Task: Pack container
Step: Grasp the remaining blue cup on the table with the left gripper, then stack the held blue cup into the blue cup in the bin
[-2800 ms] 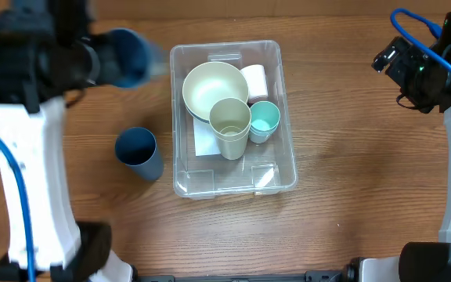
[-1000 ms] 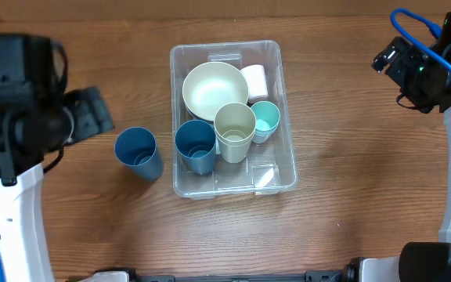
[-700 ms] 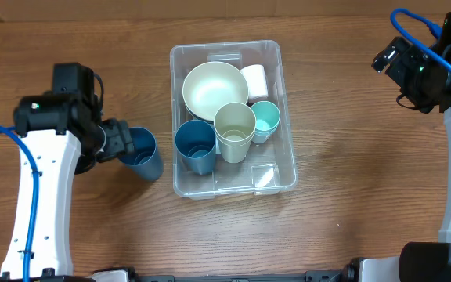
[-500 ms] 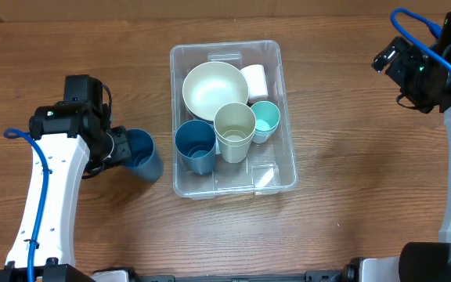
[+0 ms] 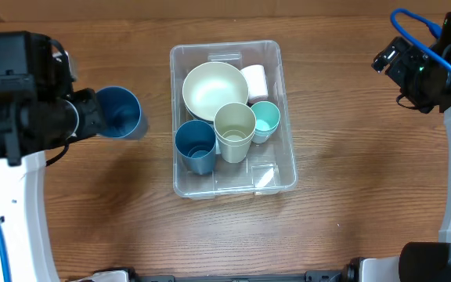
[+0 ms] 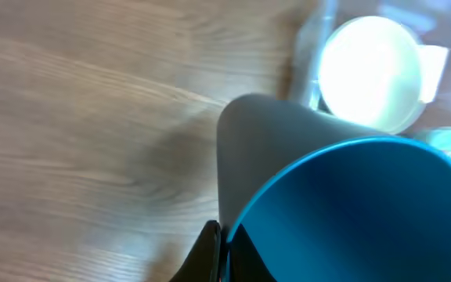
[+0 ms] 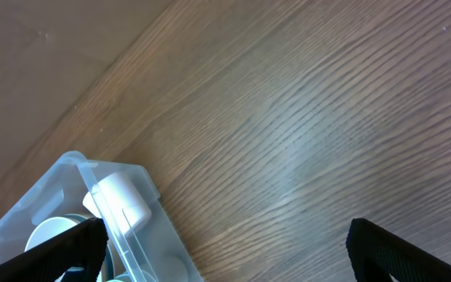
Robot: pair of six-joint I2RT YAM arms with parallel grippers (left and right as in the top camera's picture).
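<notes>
**Ana:** When the overhead camera caught the table, what was the left gripper [image 5: 94, 117] doing?

**Ben:** It was clamped on a dark blue cup [image 5: 121, 114]. The cup stuck out just past its fingers, raised off the wooden table [image 5: 351, 196]. In the left wrist view the cup's open mouth filled the lower right of the picture, and one black finger [image 6: 208, 252] pressed on its outer wall.

**Ana:** And the container [image 5: 286, 160]?

**Ben:** It sat on the table further out beyond that gripper, close to the held cup but not touching it. Nearest the gripper stood a second blue cup [image 5: 195, 146], upright against the near wall. A cream bowl [image 5: 214, 91] lay beside it and a beige cup [image 5: 234, 127] stood in the middle. Furthest from the gripper were a small teal cup [image 5: 266, 117] and a white cylinder [image 5: 254, 78].

**Ana:** What about the right gripper [image 7: 225, 229]?

**Ben:** Its fingers were spread wide with nothing between them, only bare wood under the gap. It hung well apart from the container. In its own camera one corner of the container showed low down beside its left finger [image 7: 61, 249], with the white cylinder just inside
</notes>
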